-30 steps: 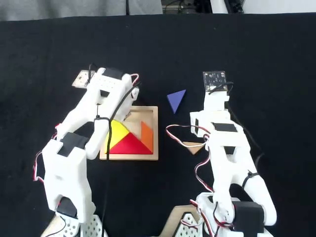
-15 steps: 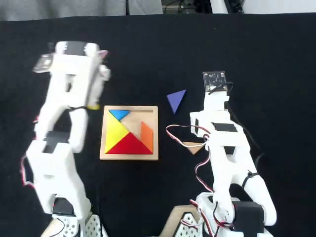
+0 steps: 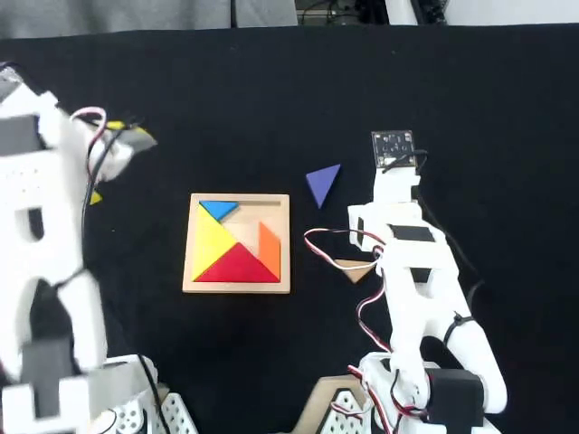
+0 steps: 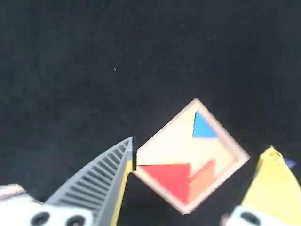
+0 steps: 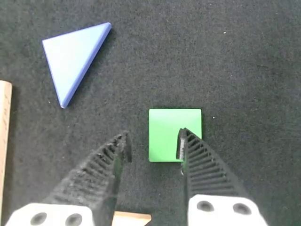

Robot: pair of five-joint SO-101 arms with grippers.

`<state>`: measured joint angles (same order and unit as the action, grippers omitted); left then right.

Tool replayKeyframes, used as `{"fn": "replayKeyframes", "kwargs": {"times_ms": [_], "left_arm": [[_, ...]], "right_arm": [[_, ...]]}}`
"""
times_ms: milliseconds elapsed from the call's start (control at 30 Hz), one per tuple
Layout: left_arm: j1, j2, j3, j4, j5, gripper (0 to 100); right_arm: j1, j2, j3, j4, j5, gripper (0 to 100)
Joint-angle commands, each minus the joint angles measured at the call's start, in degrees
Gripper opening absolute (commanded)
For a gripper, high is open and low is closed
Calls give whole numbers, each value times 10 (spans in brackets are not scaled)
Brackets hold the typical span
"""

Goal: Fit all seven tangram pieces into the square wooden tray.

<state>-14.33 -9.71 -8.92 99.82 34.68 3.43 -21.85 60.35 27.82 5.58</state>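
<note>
- Black-cloth table; square wooden tray (image 3: 237, 242) sits left of centre with four pieces in: light blue triangle (image 3: 217, 209), yellow triangle (image 3: 211, 244), red triangle (image 3: 241, 265), orange piece (image 3: 269, 246).
- Loose: dark blue triangle (image 3: 323, 183) near the tray's far right corner, green square (image 5: 174, 134), tan piece (image 3: 355, 268) under the right arm.
- Right gripper (image 5: 154, 137) is over the green square, jaws part open, empty, one finger overlapping it.
- Left gripper (image 4: 201, 143) is raised at the table's left edge, jaws wide, empty.
- Step looks like green square pickup. Next: straddle it, descend, close, carry it to the tray.
</note>
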Motion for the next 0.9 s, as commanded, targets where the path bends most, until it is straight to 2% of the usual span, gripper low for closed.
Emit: {"fn": "replayKeyframes", "kwargs": {"times_ms": [0, 133, 300, 400, 533, 700, 867], "left_arm": [[-8, -131, 114, -62, -196, 395], [-12, -221, 259, -125, -269, 395], [-93, -359, 462, -223, -333, 395], [-150, -463, 591, -295, -360, 395], [-203, -587, 741, -384, -375, 395], [-217, -670, 851, -395, -377, 395], [-202, -699, 930, -421, -455, 395]], "right_arm": [[-3, -25, -11, 7, -1, 169], [-3, -26, -29, 57, -5, 170], [-6, -21, -77, 157, -5, 171], [-4, -21, -83, 156, -22, 173], [-4, -21, -96, 161, -29, 238], [-4, -20, -105, 156, -29, 255], [-1, 51, -153, 162, -32, 255]]}}
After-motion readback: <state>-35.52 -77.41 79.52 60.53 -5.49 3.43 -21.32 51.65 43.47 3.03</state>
